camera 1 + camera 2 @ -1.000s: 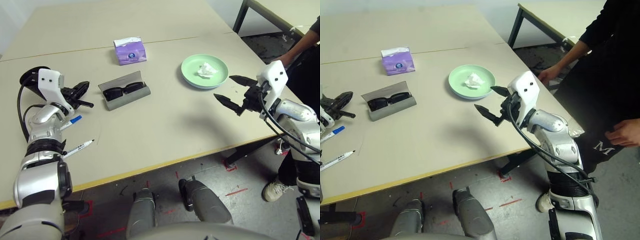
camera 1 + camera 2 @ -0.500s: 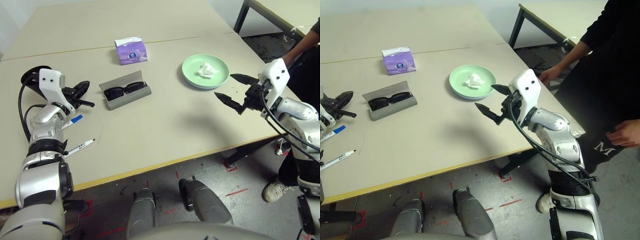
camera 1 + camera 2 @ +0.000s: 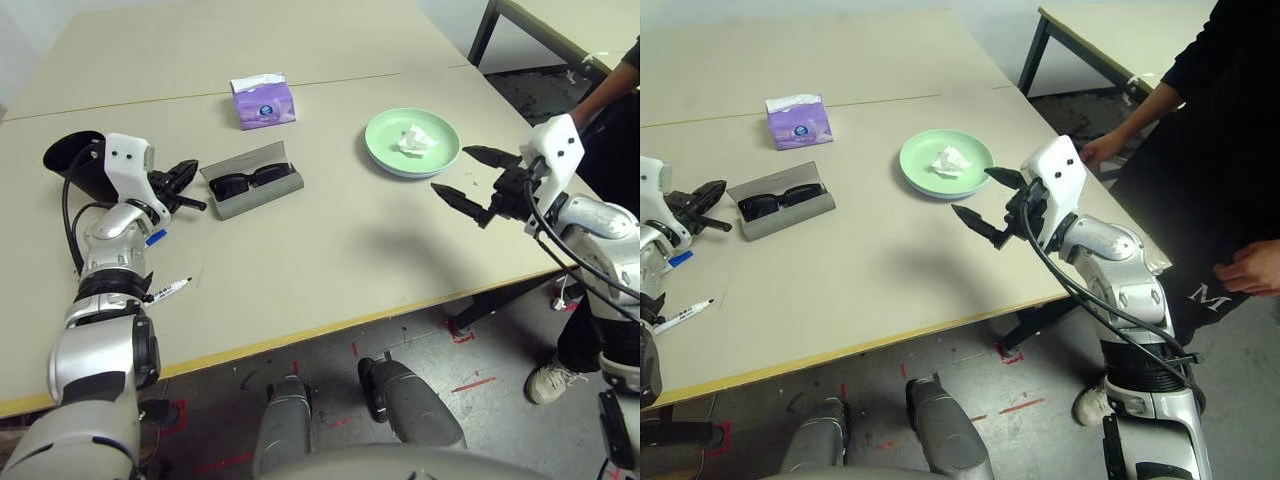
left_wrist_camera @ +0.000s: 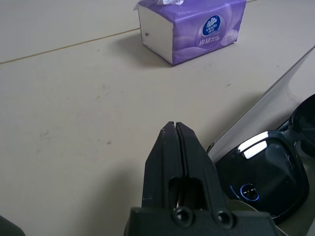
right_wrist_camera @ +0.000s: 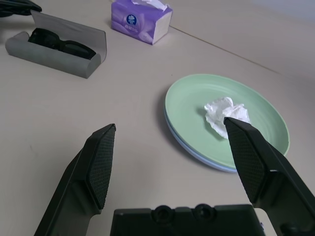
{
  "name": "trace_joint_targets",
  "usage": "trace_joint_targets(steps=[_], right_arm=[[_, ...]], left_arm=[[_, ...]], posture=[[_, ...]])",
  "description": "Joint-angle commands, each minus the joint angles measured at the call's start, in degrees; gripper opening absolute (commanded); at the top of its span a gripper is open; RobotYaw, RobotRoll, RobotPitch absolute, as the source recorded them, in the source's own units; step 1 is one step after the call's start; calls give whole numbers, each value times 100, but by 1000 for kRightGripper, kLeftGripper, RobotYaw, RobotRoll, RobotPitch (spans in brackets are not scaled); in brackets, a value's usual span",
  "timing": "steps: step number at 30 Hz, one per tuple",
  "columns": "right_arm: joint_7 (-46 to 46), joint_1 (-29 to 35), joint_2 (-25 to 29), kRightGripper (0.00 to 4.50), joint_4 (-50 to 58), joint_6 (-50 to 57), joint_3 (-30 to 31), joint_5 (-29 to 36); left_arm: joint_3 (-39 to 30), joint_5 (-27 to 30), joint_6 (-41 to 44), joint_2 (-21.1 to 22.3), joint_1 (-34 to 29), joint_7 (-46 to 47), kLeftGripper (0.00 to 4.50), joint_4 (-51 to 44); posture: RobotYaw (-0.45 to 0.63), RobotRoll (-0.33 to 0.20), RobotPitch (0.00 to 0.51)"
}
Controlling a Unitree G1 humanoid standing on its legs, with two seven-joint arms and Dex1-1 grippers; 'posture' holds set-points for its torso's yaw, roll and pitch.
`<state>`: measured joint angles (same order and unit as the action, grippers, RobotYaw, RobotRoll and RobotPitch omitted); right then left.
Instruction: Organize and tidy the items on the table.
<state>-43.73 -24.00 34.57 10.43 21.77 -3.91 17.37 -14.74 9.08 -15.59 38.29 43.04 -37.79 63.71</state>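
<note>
Moved: left claw (image 3: pixel 190 200) comes right, now just beside the open glasses case (image 3: pixel 252 180), fingers pressed together, likely to push its lid shut.
Right claw (image 3: pixel 478 186): wide open, empty, waiting near plate (image 3: pixel 384 131).
Sunglasses (image 3: pixel 246 182): inside case.
Tissue (image 3: pixel 415 139): on plate.

The bench (image 3: pixel 330 250) looked matt and smooth, the sunglasses (image 4: pixel 266 169) glossy black plastic, the case (image 5: pixel 54 51) matt grey, the tissue (image 5: pixel 224 114) crumpled paper, the plate (image 5: pixel 187 105) smooth.
</note>
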Motion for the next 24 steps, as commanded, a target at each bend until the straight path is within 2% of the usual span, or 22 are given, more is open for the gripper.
trace_joint_targets(steps=[1, 14, 24], right_arm=[[58, 25, 70, 4500, 94, 93, -115, 74], [165, -135, 24, 4500, 60, 119, -204, 175], [146, -29, 7, 4500, 104, 153, -180, 209]], left_arm=[[168, -161, -79, 6, -52, -182, 48, 82], [595, -400, -473, 408, -512, -1247, 48, -273], [897, -572, -712, 449, -785, -1659, 48, -637]], posture=[[-249, 0, 161], [-246, 0, 158], [-246, 0, 162]])
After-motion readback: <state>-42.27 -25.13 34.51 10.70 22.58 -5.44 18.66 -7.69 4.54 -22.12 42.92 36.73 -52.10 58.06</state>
